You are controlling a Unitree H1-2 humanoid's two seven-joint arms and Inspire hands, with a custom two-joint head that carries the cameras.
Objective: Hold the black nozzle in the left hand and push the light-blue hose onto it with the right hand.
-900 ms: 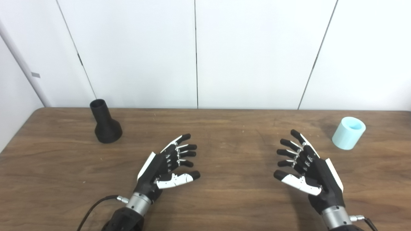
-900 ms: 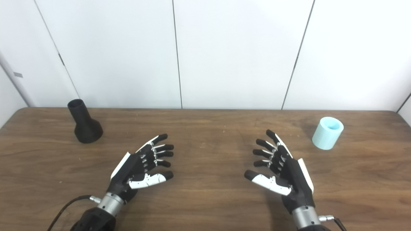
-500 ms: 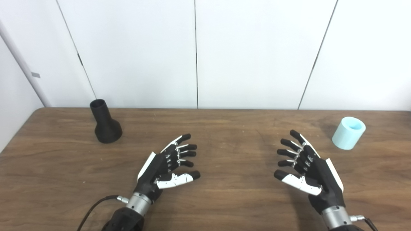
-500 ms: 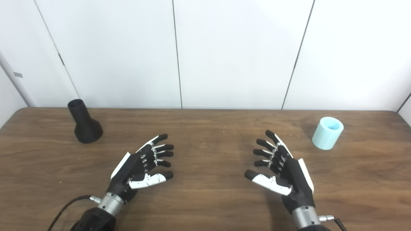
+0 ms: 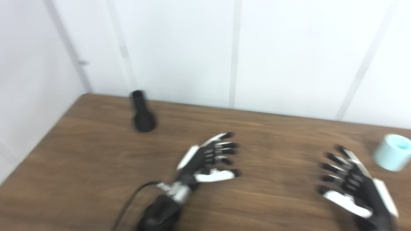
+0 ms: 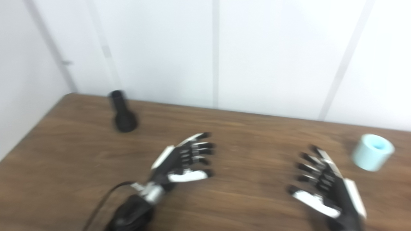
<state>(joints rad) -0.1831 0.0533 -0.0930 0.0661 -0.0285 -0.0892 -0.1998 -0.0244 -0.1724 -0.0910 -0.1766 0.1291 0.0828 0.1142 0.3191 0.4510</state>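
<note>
The black nozzle stands upright on its wide base at the back left of the wooden table. The light-blue hose piece, a short tube, stands at the far right. My left hand is open and empty over the middle of the table, well to the right of the nozzle. My right hand is open and empty, to the lower left of the hose and apart from it. Both views are blurred.
White wall panels rise behind the table's far edge. The table's left edge runs close to the nozzle. A black cable trails from my left wrist.
The whole picture has shifted and blurred, so the camera has turned left. Both hands stay open above the table in about the same pose. The nozzle and hose have not moved.
</note>
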